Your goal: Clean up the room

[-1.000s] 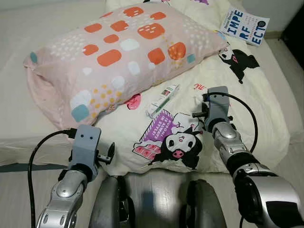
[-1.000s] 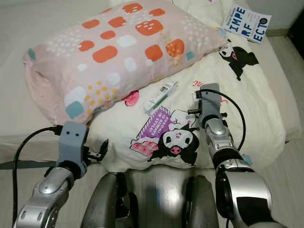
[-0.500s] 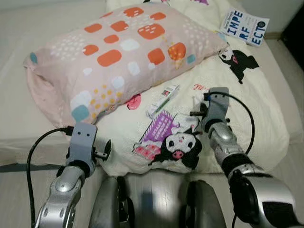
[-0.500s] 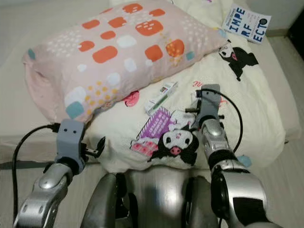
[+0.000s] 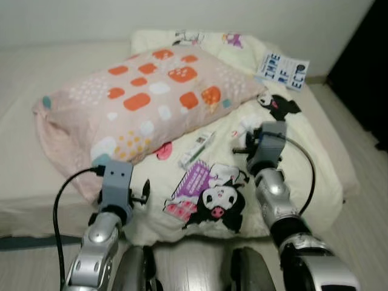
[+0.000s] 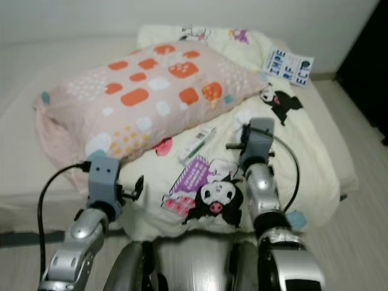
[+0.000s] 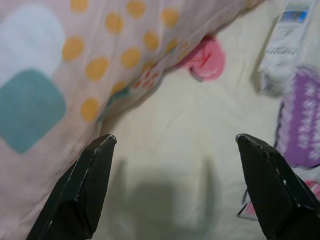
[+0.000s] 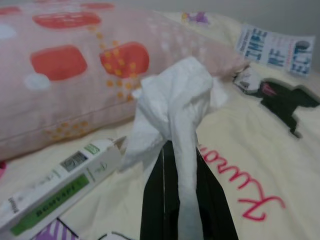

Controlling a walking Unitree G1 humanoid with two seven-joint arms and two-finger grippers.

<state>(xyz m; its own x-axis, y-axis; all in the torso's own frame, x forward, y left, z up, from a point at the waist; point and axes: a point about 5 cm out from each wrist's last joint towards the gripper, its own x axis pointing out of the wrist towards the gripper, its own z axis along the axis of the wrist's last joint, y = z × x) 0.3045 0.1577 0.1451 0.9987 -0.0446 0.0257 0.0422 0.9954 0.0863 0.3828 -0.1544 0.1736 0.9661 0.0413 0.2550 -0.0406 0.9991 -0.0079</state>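
A bed with a pale beige mattress lies before the robot, and a cream quilt printed with black-and-white cartoon characters covers its right half. A large pink pillow patterned with orange, white and teal rounded squares lies across the far left of the quilt, its near left corner hanging over the mattress. Just near its right edge, on the quilt, lies a small white and green rectangular box, slanted, and a little to the left of it a small pink figure printed on the quilt peeks from under the pillow's edge. At the far right of the bed a white book with large teal letters on its cover rests flat on the quilt. The right gripper is raised above the quilt to the right of the box, its two black fingers pressed together on a crumpled white tissue, which bunches up above the fingertips and trails down between them. The left gripper hovers over the near left part of the quilt beside the pillow's lower edge, its fingers spread wide with nothing between them. A dark opening stands at the far right beyond the bed, and pale flooring runs along the bed's right side.
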